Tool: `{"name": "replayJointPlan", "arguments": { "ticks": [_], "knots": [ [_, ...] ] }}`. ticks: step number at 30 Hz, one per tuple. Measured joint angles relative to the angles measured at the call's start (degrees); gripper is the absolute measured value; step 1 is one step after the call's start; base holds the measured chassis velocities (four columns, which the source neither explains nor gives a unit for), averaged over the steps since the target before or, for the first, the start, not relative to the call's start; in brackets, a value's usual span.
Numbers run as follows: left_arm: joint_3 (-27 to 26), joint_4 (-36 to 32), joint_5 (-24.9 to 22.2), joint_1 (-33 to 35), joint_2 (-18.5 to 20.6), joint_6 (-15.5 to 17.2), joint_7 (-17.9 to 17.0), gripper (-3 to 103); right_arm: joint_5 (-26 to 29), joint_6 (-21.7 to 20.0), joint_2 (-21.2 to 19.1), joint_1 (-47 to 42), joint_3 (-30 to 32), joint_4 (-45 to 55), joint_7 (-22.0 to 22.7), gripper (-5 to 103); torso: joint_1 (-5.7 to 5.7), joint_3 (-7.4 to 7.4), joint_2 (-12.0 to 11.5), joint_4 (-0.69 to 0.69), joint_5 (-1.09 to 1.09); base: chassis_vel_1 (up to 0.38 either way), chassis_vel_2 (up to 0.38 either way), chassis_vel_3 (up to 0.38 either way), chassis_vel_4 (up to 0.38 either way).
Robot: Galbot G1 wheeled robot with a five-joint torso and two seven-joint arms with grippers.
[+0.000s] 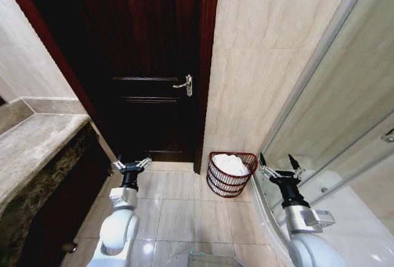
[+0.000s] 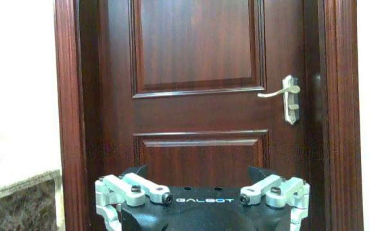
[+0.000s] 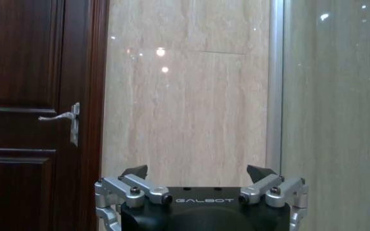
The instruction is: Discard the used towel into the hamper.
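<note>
The hamper [image 1: 229, 184], a small round dark reddish-brown wire basket, stands on the tiled floor by the wall right of the door. A white towel [image 1: 230, 163] lies bunched inside it. My left gripper [image 1: 131, 165] is held up in front of the door, well left of the hamper, open and holding nothing. Open and also holding nothing, my right gripper [image 1: 280, 163] hovers just right of the hamper beside the glass shower wall. In the wrist views the left gripper [image 2: 201, 174] faces the door and the right gripper [image 3: 199, 173] faces the tiled wall.
A dark wooden door [image 1: 148, 64] with a metal handle [image 1: 185, 84] is shut ahead. A marble counter [image 1: 31, 144] runs along the left. The glass shower enclosure [image 1: 332, 119] bounds the right. Open floor tiles [image 1: 178, 211] lie between my arms.
</note>
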Motion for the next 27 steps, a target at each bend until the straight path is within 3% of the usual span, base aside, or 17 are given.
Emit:
{"name": "replayJointPlan", "arguments": {
  "ticks": [27],
  "knots": [
    [-0.49,-0.41,0.13,0.18,0.16,0.11,-0.26,100,0.41,-0.53,0.22,-0.10,-0.56,0.67,0.01,100,3.51,4.26,7.76,0.00,0.00,0.000,0.000,0.000,0.000]
  ]
}}
